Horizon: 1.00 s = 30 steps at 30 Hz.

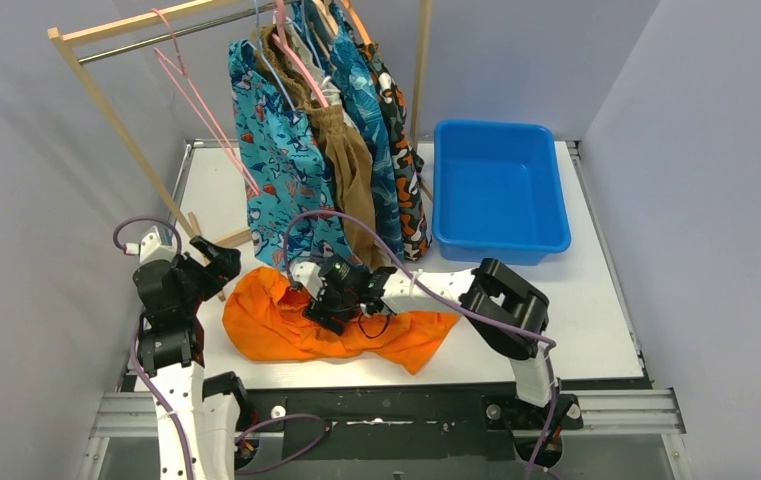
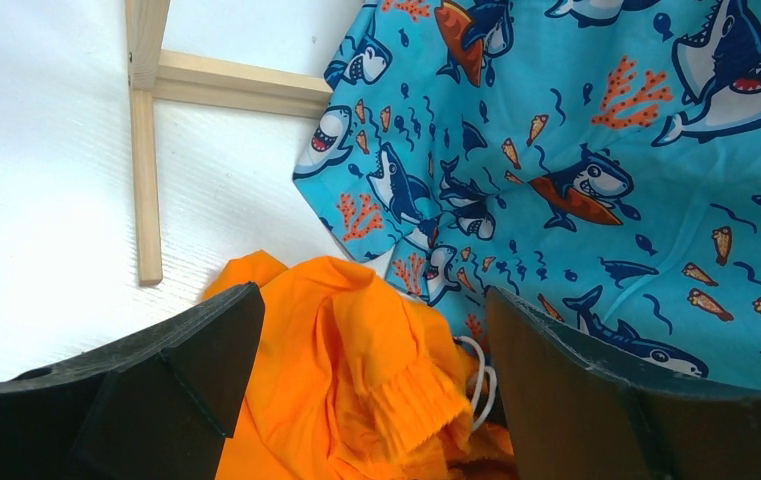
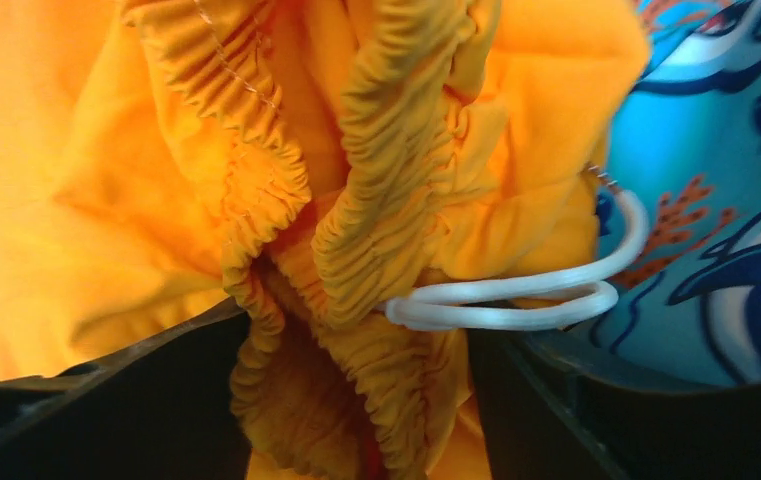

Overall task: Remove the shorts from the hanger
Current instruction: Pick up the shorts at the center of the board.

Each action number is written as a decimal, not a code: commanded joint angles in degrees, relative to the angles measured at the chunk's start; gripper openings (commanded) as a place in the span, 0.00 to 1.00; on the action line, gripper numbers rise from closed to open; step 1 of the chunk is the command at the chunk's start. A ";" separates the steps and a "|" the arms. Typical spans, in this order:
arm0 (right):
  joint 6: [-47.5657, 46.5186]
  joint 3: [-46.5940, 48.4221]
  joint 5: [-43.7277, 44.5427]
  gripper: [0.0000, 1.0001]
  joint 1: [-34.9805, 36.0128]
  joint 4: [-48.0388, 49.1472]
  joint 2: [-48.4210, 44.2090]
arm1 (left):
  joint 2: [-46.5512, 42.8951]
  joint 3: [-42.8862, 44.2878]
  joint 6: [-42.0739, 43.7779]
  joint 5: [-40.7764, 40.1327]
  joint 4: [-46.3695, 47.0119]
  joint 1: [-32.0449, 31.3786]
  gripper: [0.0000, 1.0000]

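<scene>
Looking down, I see the plain orange shorts [image 1: 276, 325] crumpled on the near white table [image 1: 596, 320], partly hidden under the right gripper [image 3: 358, 330]. Its jaws straddle the bunched waistband [image 3: 386, 200]; whether they pinch it I cannot tell. The left gripper [image 2: 366, 320] gapes wide, holding nothing. Hanging shorts [image 1: 286, 160] overlap on the wooden rack [image 1: 116, 130], tops cut off. Grey walls [image 1: 16, 200] enclose 3 sides.

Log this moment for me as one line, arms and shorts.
orange shorts: heaped on table | right gripper: jaws around their waistband, grip unclear | left gripper: open, empty | other shorts: hanging on rack
</scene>
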 commanded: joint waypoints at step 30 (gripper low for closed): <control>14.67 -34.62 26.28 0.06 -3.38 -4.92 -74.44 | -0.83 0.06 1.07 1.23 3.37 -1.07 0.82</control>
